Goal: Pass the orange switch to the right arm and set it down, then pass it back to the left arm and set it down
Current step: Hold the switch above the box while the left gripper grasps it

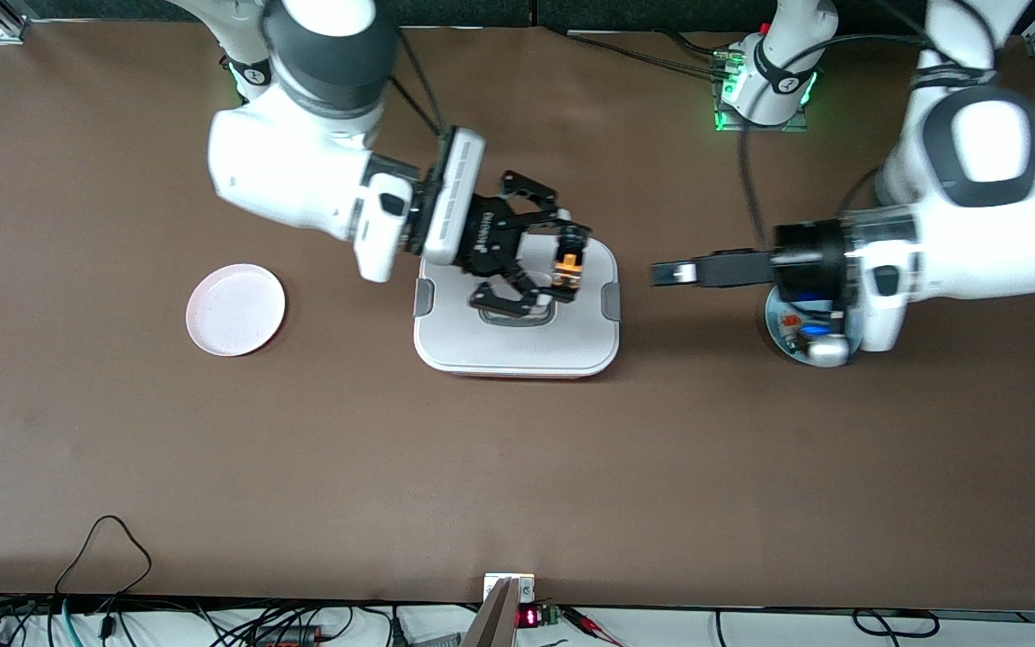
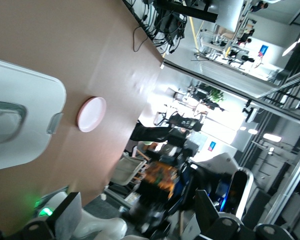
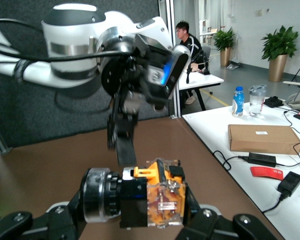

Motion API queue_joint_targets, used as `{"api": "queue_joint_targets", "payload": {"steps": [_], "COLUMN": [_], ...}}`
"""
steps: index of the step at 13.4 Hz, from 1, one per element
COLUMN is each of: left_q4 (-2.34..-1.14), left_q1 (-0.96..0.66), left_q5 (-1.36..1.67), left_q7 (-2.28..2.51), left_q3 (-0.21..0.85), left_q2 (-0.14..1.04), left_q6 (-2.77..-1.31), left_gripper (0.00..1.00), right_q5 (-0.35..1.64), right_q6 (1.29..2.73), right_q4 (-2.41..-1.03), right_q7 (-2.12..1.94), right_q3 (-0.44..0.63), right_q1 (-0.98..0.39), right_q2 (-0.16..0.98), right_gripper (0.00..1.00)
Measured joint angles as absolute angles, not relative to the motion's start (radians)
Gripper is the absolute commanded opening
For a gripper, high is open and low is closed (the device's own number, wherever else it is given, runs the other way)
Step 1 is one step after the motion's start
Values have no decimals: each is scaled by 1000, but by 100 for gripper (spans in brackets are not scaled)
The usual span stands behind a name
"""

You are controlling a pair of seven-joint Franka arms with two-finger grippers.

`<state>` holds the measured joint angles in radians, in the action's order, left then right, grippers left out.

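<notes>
The orange switch (image 1: 569, 263), a black body with an orange and clear block, is held in the air over the white box (image 1: 517, 346). My right gripper (image 1: 569, 261) is shut on it. In the right wrist view the switch (image 3: 155, 197) lies sideways between the black fingers (image 3: 200, 220) of the right gripper (image 3: 140, 212). My left gripper (image 1: 672, 272) hangs open and holds nothing. It is level, over the table between the box and a plate at the left arm's end, and points toward the switch. The left gripper (image 3: 124, 142) also shows in the right wrist view, a short way from the switch.
A pink plate (image 1: 235, 309) lies toward the right arm's end of the table. A round plate with small parts (image 1: 809, 346) sits under the left arm's wrist. The left wrist view shows the box's corner (image 2: 20, 125) and the pink plate (image 2: 91, 114).
</notes>
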<state>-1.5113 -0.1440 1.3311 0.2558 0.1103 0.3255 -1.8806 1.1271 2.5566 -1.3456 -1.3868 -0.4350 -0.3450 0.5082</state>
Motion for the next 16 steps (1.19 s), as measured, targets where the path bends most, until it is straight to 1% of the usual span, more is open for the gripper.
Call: {"api": "queue_joint_targets", "payload": {"steps": [4, 7, 9, 10, 11, 12, 15, 16], "left_q4": [-1513, -1513, -1513, -1514, -1516, -1520, -1523, -1523], "left_q1": [-184, -190, -199, -205, -210, -213, -212, -210], "left_q5": [1362, 1362, 1362, 1362, 1362, 1362, 1362, 1362], "left_q7": [254, 252, 248, 244, 237, 225, 201, 199], "left_q3": [110, 115, 121, 122, 122, 123, 122, 121], "left_q2": [337, 337, 337, 337, 338, 338, 339, 339], "left_q6": [-1932, -1932, -1931, -1931, -1931, -1929, -1896, -1887], "left_gripper": [100, 97, 91, 87, 81, 71, 28, 17], "right_q5": [1128, 1128, 1128, 1128, 1128, 1128, 1128, 1128], "right_q6": [2568, 2568, 2568, 2568, 2568, 2568, 2568, 2568], "right_q4": [-1332, -1332, -1332, -1332, -1332, -1332, -1332, -1332], "right_q7": [-1387, -1386, -1386, -1386, -1386, -1386, -1386, -1386], "right_q3": [-450, -450, -450, -450, -450, -450, -450, -450], "right_q1": [-353, -353, -353, -353, -353, -353, -353, -353], "right_q2": [530, 530, 530, 530, 530, 530, 530, 530], "right_gripper": [18, 18, 18, 19, 19, 19, 19, 19]}}
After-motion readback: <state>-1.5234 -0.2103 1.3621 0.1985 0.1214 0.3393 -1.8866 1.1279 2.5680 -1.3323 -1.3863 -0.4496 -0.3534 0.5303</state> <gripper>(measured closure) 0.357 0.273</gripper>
